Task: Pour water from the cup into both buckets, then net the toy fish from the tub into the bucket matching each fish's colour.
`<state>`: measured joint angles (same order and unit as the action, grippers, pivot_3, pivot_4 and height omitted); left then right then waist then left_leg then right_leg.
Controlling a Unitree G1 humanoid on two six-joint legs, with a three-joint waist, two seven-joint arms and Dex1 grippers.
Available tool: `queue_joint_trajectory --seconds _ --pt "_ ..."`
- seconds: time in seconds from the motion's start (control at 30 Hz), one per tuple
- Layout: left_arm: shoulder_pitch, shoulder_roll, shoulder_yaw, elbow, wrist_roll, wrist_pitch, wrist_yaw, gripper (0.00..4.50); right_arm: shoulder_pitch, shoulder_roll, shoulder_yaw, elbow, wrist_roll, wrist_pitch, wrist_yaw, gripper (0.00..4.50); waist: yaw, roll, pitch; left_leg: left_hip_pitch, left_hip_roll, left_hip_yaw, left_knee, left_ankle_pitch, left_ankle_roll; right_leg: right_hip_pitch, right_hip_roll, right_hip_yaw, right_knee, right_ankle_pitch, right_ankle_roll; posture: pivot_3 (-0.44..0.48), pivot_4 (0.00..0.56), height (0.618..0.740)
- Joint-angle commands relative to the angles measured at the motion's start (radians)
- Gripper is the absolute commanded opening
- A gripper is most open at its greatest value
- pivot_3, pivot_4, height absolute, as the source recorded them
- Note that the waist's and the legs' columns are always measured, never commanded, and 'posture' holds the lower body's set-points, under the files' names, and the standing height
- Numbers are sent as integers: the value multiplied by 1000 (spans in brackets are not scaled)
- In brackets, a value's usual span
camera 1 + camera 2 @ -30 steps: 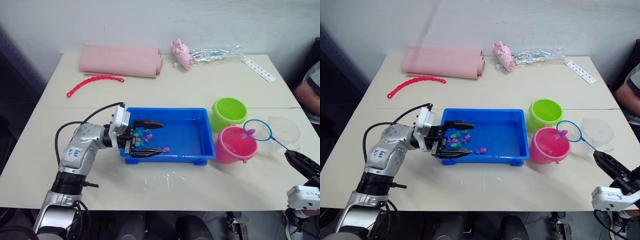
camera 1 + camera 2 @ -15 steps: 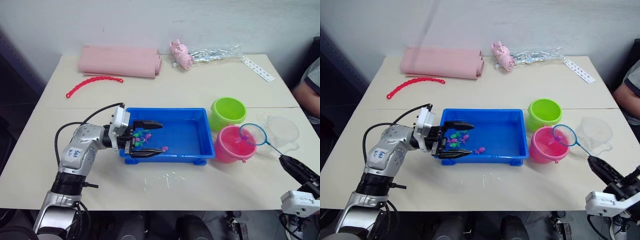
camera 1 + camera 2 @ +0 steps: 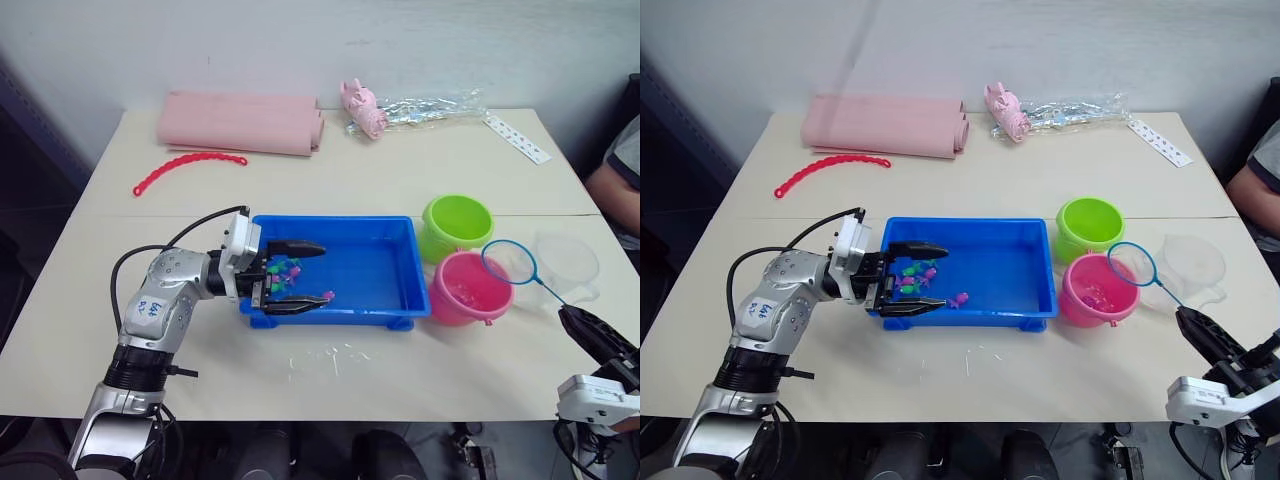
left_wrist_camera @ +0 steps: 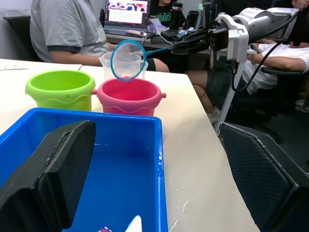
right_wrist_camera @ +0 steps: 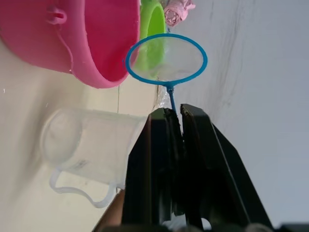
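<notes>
The blue tub (image 3: 375, 262) sits mid-table with several green and pink toy fish (image 3: 285, 272) at its left end. My left gripper (image 3: 322, 275) is open above that end, a finger on each side of the fish. To the right stand the green bucket (image 3: 458, 225) and the pink bucket (image 3: 470, 288), with the clear cup (image 3: 567, 262) beyond them. My right gripper (image 5: 174, 116) is shut on the net's thin handle. The net's blue hoop (image 3: 510, 262) hangs empty at the pink bucket's right edge, between the bucket and the cup.
A rolled pink cloth (image 3: 240, 120), a red bead chain (image 3: 190, 165), a pink toy (image 3: 365, 108), a clear bag (image 3: 430, 105) and a white strip (image 3: 518, 138) lie at the back. A person (image 3: 615, 180) sits at the right. Water drops (image 3: 330, 355) lie before the tub.
The net carried a pink fish, tipped over the pink bucket, and is now empty. The left gripper has not moved.
</notes>
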<state>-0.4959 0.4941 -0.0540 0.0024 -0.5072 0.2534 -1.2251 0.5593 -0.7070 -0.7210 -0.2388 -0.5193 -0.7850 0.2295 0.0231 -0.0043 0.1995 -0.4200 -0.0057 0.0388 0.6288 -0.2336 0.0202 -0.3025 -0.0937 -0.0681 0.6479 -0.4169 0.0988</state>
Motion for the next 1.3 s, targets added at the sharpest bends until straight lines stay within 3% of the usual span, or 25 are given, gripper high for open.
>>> queue_joint_trajectory --seconds 0.03,0.17,0.3,0.4,0.53,0.67,0.83,1.0,1.3 --pt "-3 28 63 -13 -50 4 -20 4489 23 -59 33 -25 339 69 116 0 -2 0 0 0 0 0 0 0 0 0 0 0 0 0 0 0 150 740" --pt "-2 63 133 19 -74 6 -20 4489 -14 -143 83 -96 666 225 260 0 -7 0 0 0 0 0 1 1 1 1 0 0 0 0 0 0 150 740" --pt "53 155 172 49 -53 -7 -79 4489 -73 -245 171 -175 1018 466 428 0 -16 0 0 1 0 0 1 1 1 0 0 0 3 0 0 0 150 740" --pt "94 201 226 81 -35 -64 -70 4489 -201 -317 243 -235 1116 632 469 0 -22 0 0 1 1 -1 1 1 2 0 0 -2 5 0 0 0 150 740" --pt "165 251 294 83 -44 -45 -41 4489 -433 -368 424 -211 1043 773 500 0 -22 -2 0 0 1 -1 2 0 2 0 -1 -3 5 0 0 0 150 740" --pt "228 285 341 66 -52 -25 -16 4489 -734 -320 652 -109 923 914 512 0 -24 -3 0 -1 0 -2 3 0 2 -1 -2 -3 4 0 0 0 150 740" --pt "288 309 371 19 -81 16 -11 4489 -992 -254 879 80 736 887 678 0 -24 -3 0 -2 0 -2 1 0 2 -3 -2 -3 5 0 0 0 150 740" --pt "319 318 377 -14 -58 -12 -7 4489 -1110 -199 980 210 641 859 787 0 -25 -3 0 -2 0 -1 2 0 2 -3 -2 -3 6 0 0 0 150 740" --pt "390 294 379 -139 -78 22 72 4489 -1161 -83 1050 273 570 889 868 0 -28 -3 0 -2 0 -1 1 0 2 -3 -2 -3 7 0 0 0 150 740"
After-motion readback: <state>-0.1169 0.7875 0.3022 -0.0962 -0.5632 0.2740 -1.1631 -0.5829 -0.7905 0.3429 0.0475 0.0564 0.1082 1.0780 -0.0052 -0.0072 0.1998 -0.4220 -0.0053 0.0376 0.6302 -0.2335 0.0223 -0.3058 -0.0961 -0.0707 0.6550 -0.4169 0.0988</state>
